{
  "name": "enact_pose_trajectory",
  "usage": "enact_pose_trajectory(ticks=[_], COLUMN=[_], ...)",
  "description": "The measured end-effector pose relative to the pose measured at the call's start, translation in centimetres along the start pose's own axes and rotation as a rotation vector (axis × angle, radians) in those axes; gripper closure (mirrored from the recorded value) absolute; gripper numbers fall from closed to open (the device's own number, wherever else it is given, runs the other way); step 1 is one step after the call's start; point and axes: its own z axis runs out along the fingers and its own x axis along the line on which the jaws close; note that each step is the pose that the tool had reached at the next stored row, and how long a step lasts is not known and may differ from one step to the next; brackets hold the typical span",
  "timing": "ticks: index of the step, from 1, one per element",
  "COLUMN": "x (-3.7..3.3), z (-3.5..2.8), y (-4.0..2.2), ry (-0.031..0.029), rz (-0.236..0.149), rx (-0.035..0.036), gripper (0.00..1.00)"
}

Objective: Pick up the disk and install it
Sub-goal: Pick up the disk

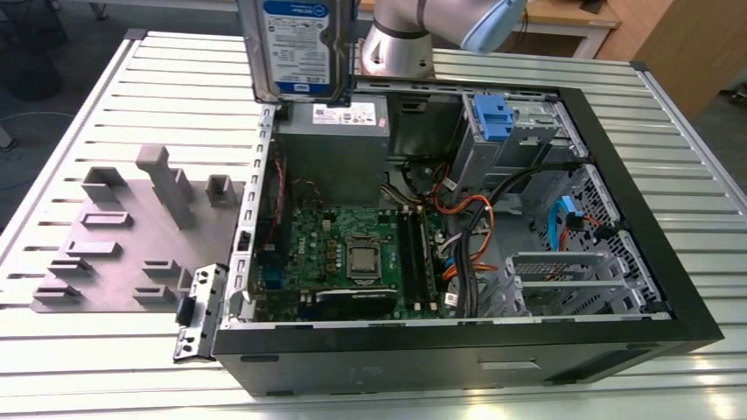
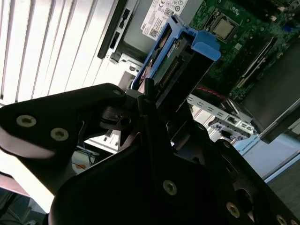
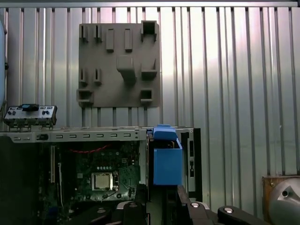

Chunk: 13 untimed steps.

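One disk [image 1: 297, 48] clamped upright in the pincer [image 2: 157, 96], held above the open computer case [image 1: 467, 350]

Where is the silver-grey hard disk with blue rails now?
The disk hangs upright at the exterior view's top, above the grey power-supply box in the black case.

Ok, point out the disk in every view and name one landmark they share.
Exterior view: the disk hangs upright above the power-supply box, label showing.
Second wrist view: the disk edge-on between blue rails, in front of the motherboard.
First wrist view: the disk's blue end, beside the motherboard.
Shared landmark: the processor socket.
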Motion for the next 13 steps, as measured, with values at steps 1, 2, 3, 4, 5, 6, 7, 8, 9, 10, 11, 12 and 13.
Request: enact_pose_trajectory(ticks=[1, 2, 3, 4, 5, 6, 7, 8, 9, 10, 11, 12, 13], x=[-0.01, -0.03, -0.05, -0.06, -0.08, -0.10, -0.11, -0.13, -0.14, -0.15, -0.17, -0.18, -0.20], z=[-0.02, -0.03, -0.04, -0.06, -0.07, -0.07, -0.07, -0.07, -0.07, -0.06, -0.05, -0.05, -0.04], y=[-0.45, -0.90, -1.35, -1.80, -2.25, -2.73, -3.17, -3.59, -3.98, -4.39, -4.80, -5.22, -5.64], ry=[0.0000, 0.0000, 0.0000, 0.0000, 0.0001, 0.0000, 0.0000, 0.0000, 0.0000, 0.0000, -0.0001, 0.0000, 0.0000], rz=[0.000, 0.000, 0.000, 0.000, 0.000, 0.000, 0.000, 0.000, 0.000, 0.000, 0.000, 0.000, 0.000], rx=[0.0000, 0.0000, -0.0001, 0.0000, -0.0001, 0.0000, 0.0000, 0.0000, 0.0000, 0.0000, 0.0000, 0.0000, 0.0000], gripper=[0.65, 0.65, 0.65, 0.65, 0.65, 0.65, 0.65, 0.65, 0.65, 0.65, 0.65, 0.65, 0.65])
